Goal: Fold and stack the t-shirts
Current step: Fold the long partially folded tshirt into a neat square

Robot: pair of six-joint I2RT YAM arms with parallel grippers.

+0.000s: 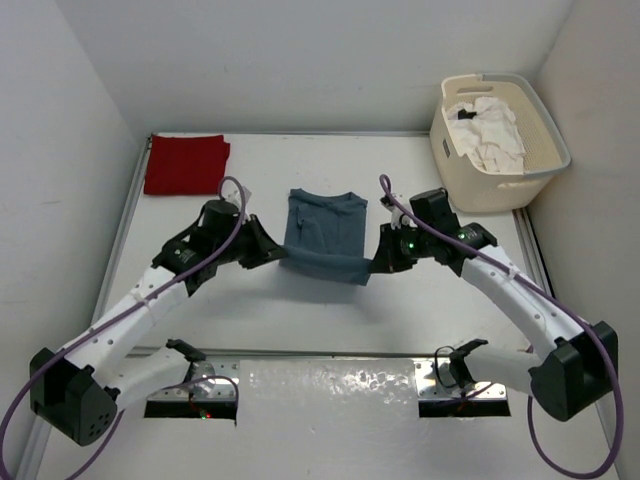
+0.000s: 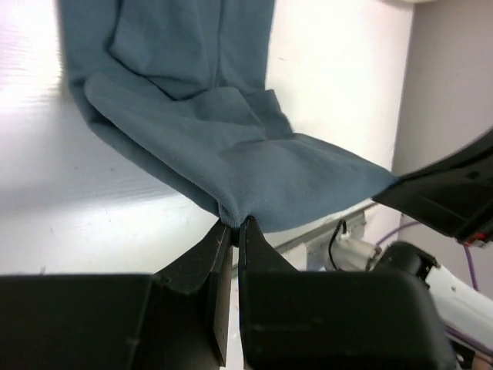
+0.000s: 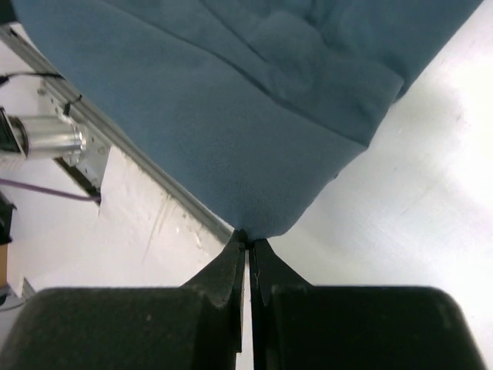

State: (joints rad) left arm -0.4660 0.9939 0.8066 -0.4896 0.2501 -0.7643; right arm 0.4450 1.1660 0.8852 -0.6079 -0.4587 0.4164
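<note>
Left gripper (image 2: 235,225): jaws nearly together, pinching a small bunched corner of the blue shirt (image 1: 322,232) at the left end of its near edge.
Right gripper (image 3: 248,237): jaws pressed together on thin cloth, nipping the other near corner of the blue shirt.
Blue shirt: mid-table, between the two arms. Its far part, with the collar, lies flat on the table (image 1: 320,320). Its near edge is raised and hangs in a shallow sag between the two grips.
Red shirt (image 1: 185,164): folded into a flat rectangle at the far left corner of the table, well apart from both grippers.
White shirt (image 1: 490,130): crumpled inside the basket (image 1: 545,165), which stands at the far right corner.
Hidden: the table under the raised cloth. The lower part of the white shirt sits behind the basket wall.
Cut off: in the left wrist view, the right arm's dark body runs out of the picture at the right edge. In both wrist views the shirt runs past the top edge.
Hard to make out: from above, the fingertips merge with the dark arm bodies and the cloth edge, so the grips read clearly only in the wrist views. How many layers each jaw pair pinches cannot be told.
</note>
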